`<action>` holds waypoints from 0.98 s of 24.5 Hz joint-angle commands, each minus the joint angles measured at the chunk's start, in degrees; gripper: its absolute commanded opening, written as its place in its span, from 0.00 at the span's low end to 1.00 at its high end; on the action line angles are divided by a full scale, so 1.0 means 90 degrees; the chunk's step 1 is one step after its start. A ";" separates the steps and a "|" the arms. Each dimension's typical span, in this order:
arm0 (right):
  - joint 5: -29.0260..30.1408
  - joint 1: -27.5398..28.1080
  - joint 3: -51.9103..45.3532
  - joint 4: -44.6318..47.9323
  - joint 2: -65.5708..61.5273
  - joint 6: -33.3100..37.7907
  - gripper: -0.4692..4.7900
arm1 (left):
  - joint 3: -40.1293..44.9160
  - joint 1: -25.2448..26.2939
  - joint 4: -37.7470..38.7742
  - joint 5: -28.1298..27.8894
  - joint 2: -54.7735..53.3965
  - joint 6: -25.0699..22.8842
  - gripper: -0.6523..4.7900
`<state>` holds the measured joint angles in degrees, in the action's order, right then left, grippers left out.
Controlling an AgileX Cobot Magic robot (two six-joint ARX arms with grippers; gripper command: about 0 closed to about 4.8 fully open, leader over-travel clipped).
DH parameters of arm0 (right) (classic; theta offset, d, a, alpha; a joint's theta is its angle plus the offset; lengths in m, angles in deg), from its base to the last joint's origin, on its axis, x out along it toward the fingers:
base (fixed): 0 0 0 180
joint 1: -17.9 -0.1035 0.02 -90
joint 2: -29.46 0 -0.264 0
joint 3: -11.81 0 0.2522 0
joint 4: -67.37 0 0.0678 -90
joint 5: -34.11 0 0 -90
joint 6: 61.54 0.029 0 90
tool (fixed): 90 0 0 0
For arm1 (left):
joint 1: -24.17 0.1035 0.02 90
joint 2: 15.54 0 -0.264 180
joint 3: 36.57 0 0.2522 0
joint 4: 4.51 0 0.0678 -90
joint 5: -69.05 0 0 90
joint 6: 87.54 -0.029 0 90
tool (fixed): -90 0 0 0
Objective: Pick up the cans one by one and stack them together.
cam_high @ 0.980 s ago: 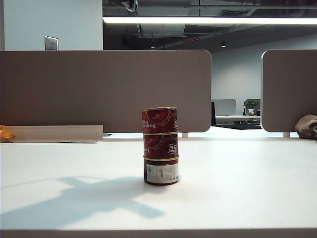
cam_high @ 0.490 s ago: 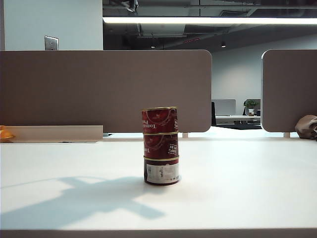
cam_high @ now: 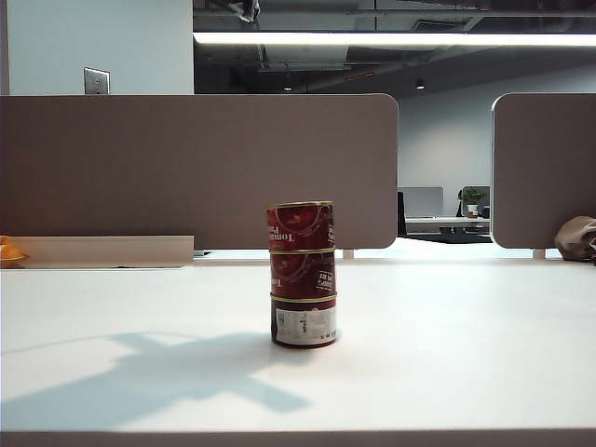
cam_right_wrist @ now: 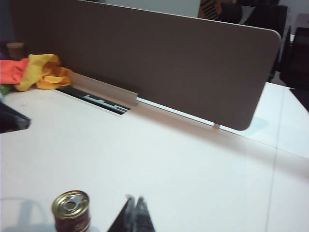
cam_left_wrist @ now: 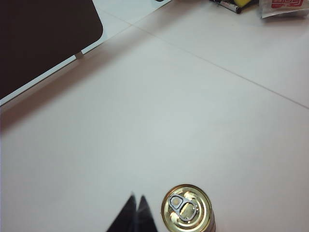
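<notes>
Three cans stand stacked in one column at the middle of the white table point(cam_high: 466, 354). The top can point(cam_high: 300, 225) and middle can point(cam_high: 302, 272) show dark red labels. The bottom can point(cam_high: 304, 322) shows a white label panel. Neither gripper appears in the exterior view. In the left wrist view my left gripper point(cam_left_wrist: 136, 198) is shut and empty, beside the stack's gold pull-tab lid point(cam_left_wrist: 187, 209) and apart from it. In the right wrist view my right gripper point(cam_right_wrist: 134, 199) is shut and empty, a short way from the top can point(cam_right_wrist: 71, 210).
A brown divider panel point(cam_high: 196, 168) runs behind the stack, with a second panel point(cam_high: 545, 168) at the right. Orange and yellow cloth point(cam_right_wrist: 41, 72) lies at the table's far left. A bag point(cam_high: 577, 237) sits at the far right edge. Arm shadows fall left of the stack.
</notes>
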<state>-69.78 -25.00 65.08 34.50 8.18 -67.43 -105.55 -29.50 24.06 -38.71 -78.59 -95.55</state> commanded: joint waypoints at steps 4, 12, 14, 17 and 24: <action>0.0549 0.1341 0.0027 0.0104 -0.0102 -0.0012 0.09 | -0.0017 0.0090 -0.0078 0.0017 0.0216 -0.0015 0.11; 0.0551 0.3735 0.0027 0.0102 -0.0107 -0.0012 0.09 | -0.0017 0.1146 -0.0058 0.0607 0.0675 -0.0015 0.11; 0.0546 0.4685 0.0027 0.0102 -0.0102 -0.0012 0.09 | -0.0017 0.1902 -0.0019 0.0721 0.0981 -0.0015 0.11; 0.0525 0.5059 0.0027 0.0097 -0.0056 -0.0012 0.09 | -0.0017 0.2526 -0.0012 0.0714 0.1345 -0.0017 0.11; 0.0556 0.5136 0.0027 0.0104 0.0104 -0.0012 0.09 | -0.0017 0.3640 -0.0063 0.0682 0.2086 -0.0015 0.11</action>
<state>-65.04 21.29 65.08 34.52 9.03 -67.43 -105.60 2.04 23.95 -32.76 -60.44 -95.63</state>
